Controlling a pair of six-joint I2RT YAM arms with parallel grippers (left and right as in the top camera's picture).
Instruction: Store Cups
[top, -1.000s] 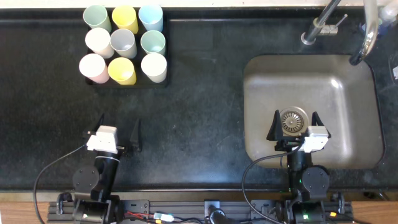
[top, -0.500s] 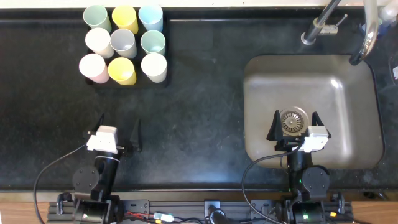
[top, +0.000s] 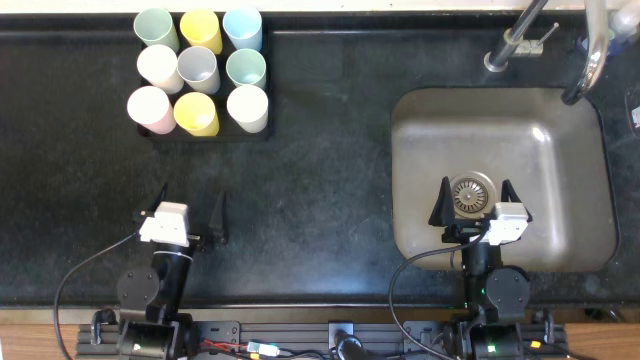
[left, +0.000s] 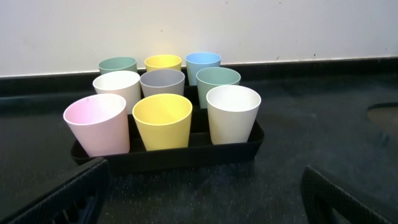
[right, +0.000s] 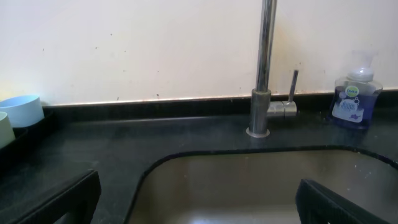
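Nothing has changed over the last second. My left gripper (top: 190, 207) and right gripper (top: 474, 200) have not moved nearer the tray (left: 186, 155), and no cup (top: 198, 70) in that tray has shifted.

The left arm (top: 162, 272) and right arm (top: 482, 262) are black, with round joints. The left gripper (top: 190, 208) and right gripper (top: 474, 198) each carry two dark, tapering fingers (top: 218, 215) and a white boxy housing (top: 165, 223) at the wrist. A thin black cable (top: 64, 282) loops from each wrist to its base (top: 148, 335). A green spot on the right one may be a light.
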